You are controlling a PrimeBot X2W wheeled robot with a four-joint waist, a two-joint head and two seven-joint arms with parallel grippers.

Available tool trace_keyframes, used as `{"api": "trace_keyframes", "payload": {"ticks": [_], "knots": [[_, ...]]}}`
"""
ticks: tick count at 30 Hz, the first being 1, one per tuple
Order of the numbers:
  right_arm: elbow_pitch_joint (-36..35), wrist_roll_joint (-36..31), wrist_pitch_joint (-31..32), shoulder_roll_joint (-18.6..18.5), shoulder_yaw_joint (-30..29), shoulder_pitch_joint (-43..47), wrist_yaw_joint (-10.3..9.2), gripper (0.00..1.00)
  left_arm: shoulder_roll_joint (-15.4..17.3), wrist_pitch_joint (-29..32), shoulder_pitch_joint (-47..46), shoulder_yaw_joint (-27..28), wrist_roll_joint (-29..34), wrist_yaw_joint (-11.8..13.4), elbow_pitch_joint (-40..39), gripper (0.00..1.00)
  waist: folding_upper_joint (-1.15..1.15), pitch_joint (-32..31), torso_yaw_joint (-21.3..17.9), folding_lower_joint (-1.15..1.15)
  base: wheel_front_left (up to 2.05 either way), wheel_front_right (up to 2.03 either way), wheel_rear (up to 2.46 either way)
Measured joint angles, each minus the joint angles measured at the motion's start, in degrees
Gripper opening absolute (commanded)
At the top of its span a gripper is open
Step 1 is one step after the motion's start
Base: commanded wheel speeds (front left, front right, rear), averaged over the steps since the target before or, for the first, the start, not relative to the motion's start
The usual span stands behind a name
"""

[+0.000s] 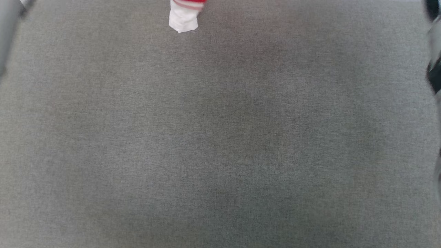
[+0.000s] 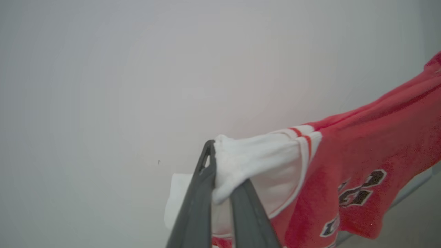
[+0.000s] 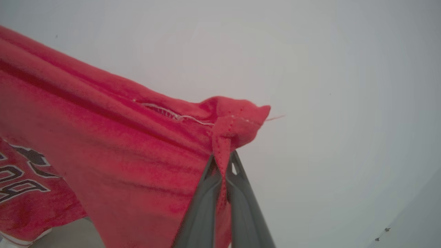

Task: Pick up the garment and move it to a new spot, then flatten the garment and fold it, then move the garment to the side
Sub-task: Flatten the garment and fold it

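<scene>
The garment [image 2: 361,155] is a red jersey with white sleeves and black lettering, held up in the air between both arms. My left gripper [image 2: 220,179] is shut on a bunched white sleeve. My right gripper [image 3: 224,165] is shut on a red hemmed corner of the garment [image 3: 103,144]. In the head view a white sleeve end with red-and-white trim of the garment [image 1: 184,17] hangs down at the top edge, over the grey table [image 1: 220,137].
The grey cloth-covered table spreads across the head view. Blurred dark and pale arm parts [image 1: 434,69] show at its right edge, and a pale part [image 1: 8,34] at its left edge. A plain pale wall [image 2: 103,86] stands behind the garment.
</scene>
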Motion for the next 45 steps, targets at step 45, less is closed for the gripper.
{"api": "trace_keyframes", "payload": {"ticks": [45], "knots": [[-50.96, 31.41, 50.91, -10.49, 6.86, 66.71, -0.14, 0.0, 22.37, 37.83, 56.74, -14.12, -34.01, 16.8, -50.45, 0.0, 0.0, -4.15, -0.05, 0.0, 0.0, 0.0, 0.0]]}}
